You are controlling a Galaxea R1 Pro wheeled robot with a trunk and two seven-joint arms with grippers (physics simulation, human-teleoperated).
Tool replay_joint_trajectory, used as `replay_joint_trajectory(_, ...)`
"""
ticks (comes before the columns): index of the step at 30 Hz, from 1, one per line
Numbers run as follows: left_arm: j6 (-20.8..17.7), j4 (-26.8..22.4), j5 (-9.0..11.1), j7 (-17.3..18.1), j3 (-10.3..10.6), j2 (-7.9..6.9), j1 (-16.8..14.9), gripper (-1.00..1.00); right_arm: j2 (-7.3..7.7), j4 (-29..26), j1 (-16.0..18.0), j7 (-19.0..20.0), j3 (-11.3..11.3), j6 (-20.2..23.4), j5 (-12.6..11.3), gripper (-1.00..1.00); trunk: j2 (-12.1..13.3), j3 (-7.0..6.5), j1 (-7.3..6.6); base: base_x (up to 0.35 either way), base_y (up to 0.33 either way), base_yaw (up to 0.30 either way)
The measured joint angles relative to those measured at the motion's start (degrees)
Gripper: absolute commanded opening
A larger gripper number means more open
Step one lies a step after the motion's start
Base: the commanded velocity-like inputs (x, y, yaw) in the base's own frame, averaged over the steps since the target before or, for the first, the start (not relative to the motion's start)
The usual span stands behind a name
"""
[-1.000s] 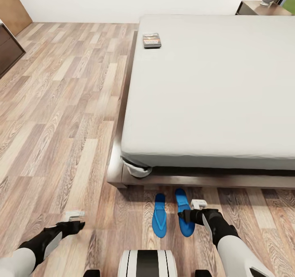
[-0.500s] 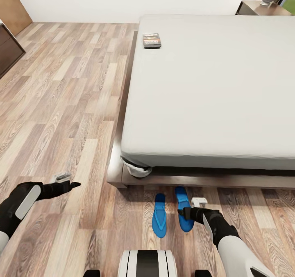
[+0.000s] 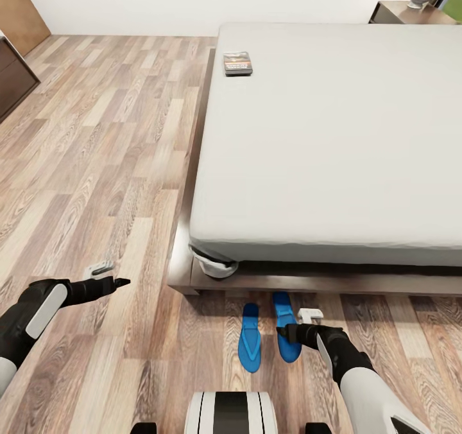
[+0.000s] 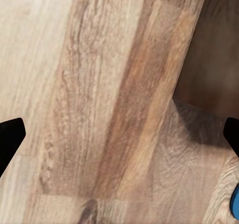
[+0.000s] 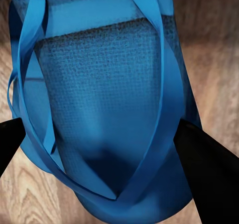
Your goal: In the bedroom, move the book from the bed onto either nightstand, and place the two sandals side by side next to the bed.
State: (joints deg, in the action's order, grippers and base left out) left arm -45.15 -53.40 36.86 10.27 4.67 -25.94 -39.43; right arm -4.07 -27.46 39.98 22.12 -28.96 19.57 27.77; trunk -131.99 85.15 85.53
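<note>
Side by side just off the bed's (image 3: pixel 333 132) foot edge, the 2 sandals point toward the frame: left sandal (image 3: pixel 249 338) on the floor, right sandal (image 3: pixel 286 331) held just above it, a thin gap between them. The right one's far end reaches the shadow under the frame. Wide open plank floor runs along the bed's left side up to the far wall; a dark cabinet (image 3: pixel 13 74) sits at the left edge. The book (image 3: pixel 237 63) lies flat on the mattress near its far left corner, close to the edge. The nightstand (image 3: pixel 410 13) stands beyond the bed's far right corner, well apart from the book, with a white lamp base on it.

Right gripper (image 3: pixel 283 335) is low over the right sandal, forearm reaching forward; in the right wrist view the fingers are spread to either side of the blue sole (image 5: pixel 109 109), straps between them, pinching it. Left gripper (image 3: pixel 119 283) hangs over bare floor left of the bed corner, arm stretched out sideways; in the left wrist view its fingertips (image 4: pixel 10 139) sit far apart.
</note>
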Motion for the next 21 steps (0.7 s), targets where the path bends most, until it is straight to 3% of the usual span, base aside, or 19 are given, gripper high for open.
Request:
replay_joint_trajectory(14, 0.0, 0.0, 0.0, 0.0, 0.0, -0.01, 0.0, 1.0, 0.0, 0.0, 0.1, 0.0, 0.0, 0.0, 0.0, -1.0, 0.0, 0.0, 0.0, 0.0, 0.0, 0.0)
replay_joint_trajectory(21, -1.0, 2.2, -0.2, -1.7, 1.2, 2.24, 2.3, 1.0, 1.77, -1.4, -2.2, 0.4, 0.7, 1.8, -0.1, -1.0, 0.0, 0.0, 0.0, 0.0, 0.0, 0.0)
